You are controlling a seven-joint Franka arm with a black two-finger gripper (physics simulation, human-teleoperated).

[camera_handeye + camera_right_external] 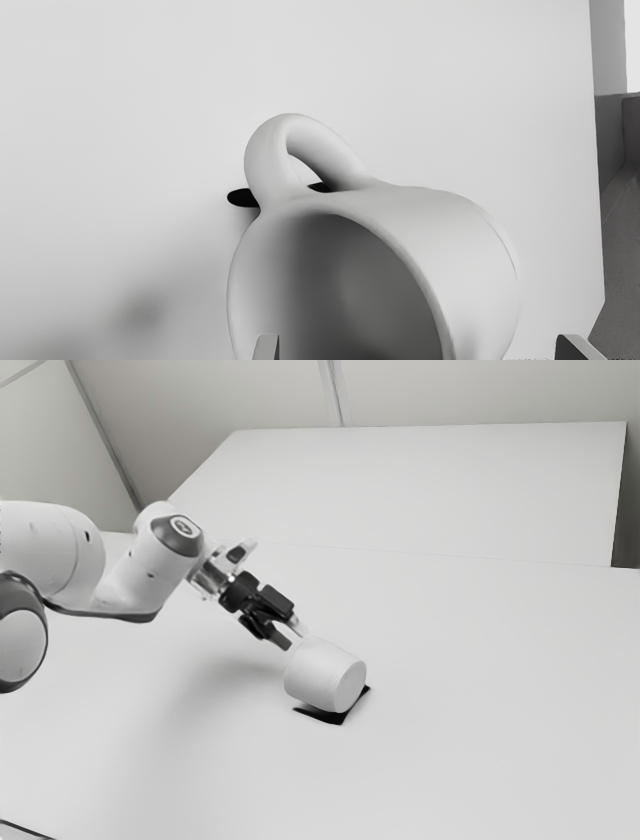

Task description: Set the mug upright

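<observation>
The white mug [325,674] lies on its side on the white table, its flat base facing the exterior view's lower right, over a small black patch. My gripper [292,638] is at the mug's upper left there, close to its rim end. From the wrist view, the mug [470,235] turns its open mouth toward my hand, and its handle sticks out from the side away from the fingertips. The gripper [417,347] is open, its two fingertips wide apart with part of the mug's rim and wall showing between them. Whether either finger touches the mug I cannot tell.
The black flat patch [335,715] lies under and beside the mug. The white table [480,710] extends around it on all sides. Behind stands a pale panel or second surface [430,490], with walls beyond.
</observation>
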